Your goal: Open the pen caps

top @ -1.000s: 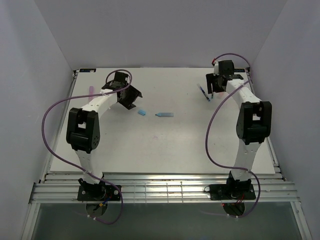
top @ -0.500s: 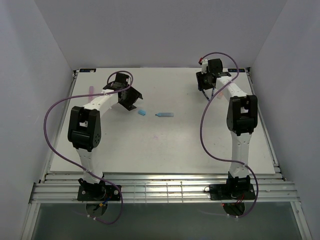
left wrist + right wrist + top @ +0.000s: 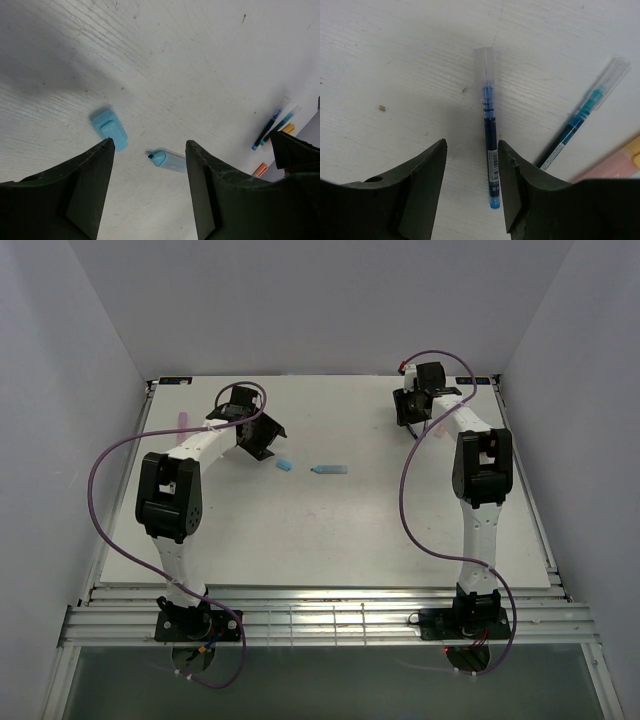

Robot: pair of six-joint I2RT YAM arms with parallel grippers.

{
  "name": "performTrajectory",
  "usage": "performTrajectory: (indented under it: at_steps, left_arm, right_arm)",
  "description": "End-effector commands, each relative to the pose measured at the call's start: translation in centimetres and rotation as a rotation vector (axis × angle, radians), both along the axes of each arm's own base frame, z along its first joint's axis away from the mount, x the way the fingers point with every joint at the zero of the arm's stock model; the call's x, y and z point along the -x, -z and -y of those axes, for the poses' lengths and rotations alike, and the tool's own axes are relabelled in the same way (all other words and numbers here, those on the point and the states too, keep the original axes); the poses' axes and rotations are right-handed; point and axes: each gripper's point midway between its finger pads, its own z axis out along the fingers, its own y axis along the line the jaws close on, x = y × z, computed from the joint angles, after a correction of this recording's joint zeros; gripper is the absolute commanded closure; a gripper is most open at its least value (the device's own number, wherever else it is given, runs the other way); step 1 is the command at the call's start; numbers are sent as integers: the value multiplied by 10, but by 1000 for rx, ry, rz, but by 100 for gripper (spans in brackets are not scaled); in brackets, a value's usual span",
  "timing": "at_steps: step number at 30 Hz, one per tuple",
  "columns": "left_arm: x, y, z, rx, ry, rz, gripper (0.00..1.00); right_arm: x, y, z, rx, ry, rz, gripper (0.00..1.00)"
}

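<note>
At the far right of the desk (image 3: 330, 530), the right pincer (image 3: 412, 410) hangs spread above a dark blue pen (image 3: 490, 145). In the wrist view the pen lies lengthwise in the gap between the two fingers (image 3: 420, 190), ungripped, with its clear cap (image 3: 484, 65) seated on the far end. A second thin pen (image 3: 580, 117), also capped in clear plastic, lies slanted just beside it, and the edge of a pink highlighter (image 3: 610, 170) shows at the lower right corner. Compared with one second earlier, the right arm has swung leftward and toward the far edge. The dark blue pen, then exposed beside the pincer in the overhead view, is now covered by it. Over the last half second this arm shifted only slightly. At the far left, the left pincer (image 3: 258, 435) is likewise spread and holds nothing; its pose is unchanged over the last half second. Ahead of it a light blue cap (image 3: 109, 129) lies detached on the desk, near but apart from the light blue highlighter (image 3: 167, 160), whose bared tip points toward the cap. Neither has moved across the three overhead views. Another pink highlighter (image 3: 183, 418) rests near the left edge of the desk
</note>
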Motion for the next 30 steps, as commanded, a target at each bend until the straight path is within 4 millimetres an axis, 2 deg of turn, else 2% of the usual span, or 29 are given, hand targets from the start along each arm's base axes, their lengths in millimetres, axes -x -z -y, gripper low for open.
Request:
performTrajectory:
  at_steps: [1,6,16,19,24,25,26,28,30]
  left_arm:
    - [-3,-7,2,13,15,23,31]
    - [-3,-7,3,16,21,26,31]
    - [-3,-8,4,18,28,29,31]
    - [-1,-6,4,21,31,24,31]
    - [1,-10,3,22,23,28,31]
    - [1,-10,3,21,22,28,31]
    - [0,-13,3,22,19,33,31]
    - [-3,-21,4,26,19,50,31]
    - [-4,-26,4,30,22,57,31]
  right_arm:
    - [-12,-5,7,-9,1,29,49]
    - [-8,7,14,-14,16,-6,50]
    - [3,28,15,-9,4,-69,54]
    - [5,31,13,-5,-3,-80,60]
    - [12,31,-2,15,-50,-85,79]
    - [13,32,-4,16,-51,-87,88]
    - [15,30,-12,16,-63,-88,92]
    - [15,25,-20,22,-74,-77,92]
    - [16,6,-35,22,-83,-54,92]
